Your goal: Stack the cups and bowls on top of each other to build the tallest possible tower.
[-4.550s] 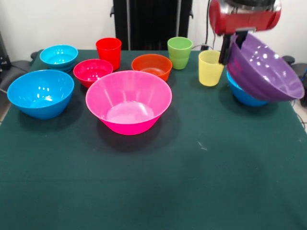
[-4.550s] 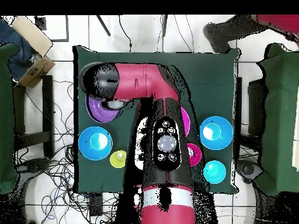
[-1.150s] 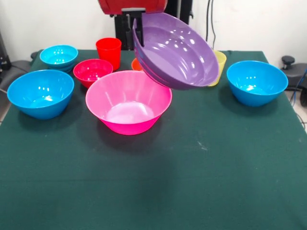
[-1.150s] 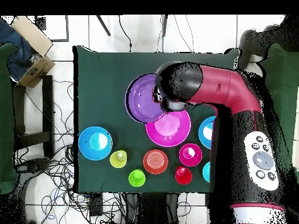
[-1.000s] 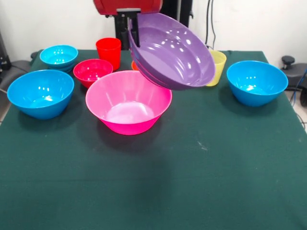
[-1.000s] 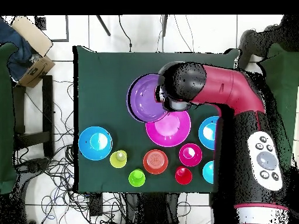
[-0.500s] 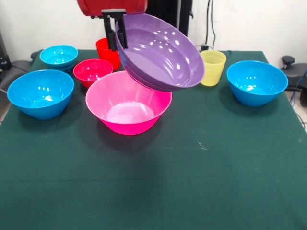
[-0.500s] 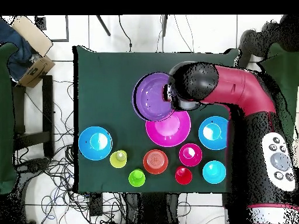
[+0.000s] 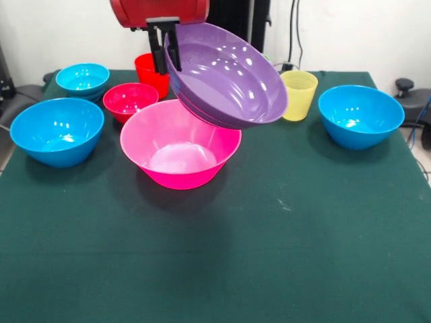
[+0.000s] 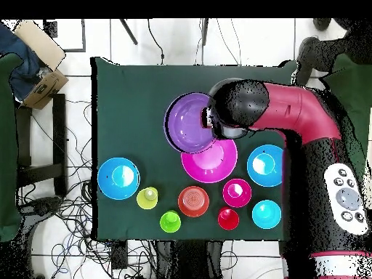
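1. We see the gripper (image 9: 169, 48) clamped on the rim of the purple bowl (image 9: 225, 77), which hangs tilted.
2. Since a second ago the bowl has shifted sideways; it now overlaps the pink bowl (image 9: 180, 142), the tower's base.
3. We judge lowering and release come next.

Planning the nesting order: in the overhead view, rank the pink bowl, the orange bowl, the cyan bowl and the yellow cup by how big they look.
1. pink bowl
2. orange bowl
3. cyan bowl, only slightly smaller than the orange
4. yellow cup
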`<state>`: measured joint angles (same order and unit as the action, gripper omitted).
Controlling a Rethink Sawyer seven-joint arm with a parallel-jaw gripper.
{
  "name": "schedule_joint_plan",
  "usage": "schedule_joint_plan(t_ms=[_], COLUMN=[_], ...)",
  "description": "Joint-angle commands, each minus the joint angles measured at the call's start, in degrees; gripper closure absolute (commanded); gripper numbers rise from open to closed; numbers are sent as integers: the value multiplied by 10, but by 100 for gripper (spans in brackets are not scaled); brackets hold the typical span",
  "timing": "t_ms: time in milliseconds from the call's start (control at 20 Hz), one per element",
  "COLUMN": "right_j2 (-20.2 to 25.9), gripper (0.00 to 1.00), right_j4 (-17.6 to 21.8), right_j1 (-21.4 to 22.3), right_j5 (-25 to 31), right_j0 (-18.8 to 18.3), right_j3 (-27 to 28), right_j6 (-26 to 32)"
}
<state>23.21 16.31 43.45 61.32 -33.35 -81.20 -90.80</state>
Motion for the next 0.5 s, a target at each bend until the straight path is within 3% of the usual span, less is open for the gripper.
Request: schedule_joint_plan(t_ms=[50,500], right_j2=[57,81], gripper=[100,100], right_j4=[49,58], right_j1=[-18,-22], right_j5=[-24,-16], right_j0=[-8,-33], right_j3=[-55,-56], right_j6=[145,162])
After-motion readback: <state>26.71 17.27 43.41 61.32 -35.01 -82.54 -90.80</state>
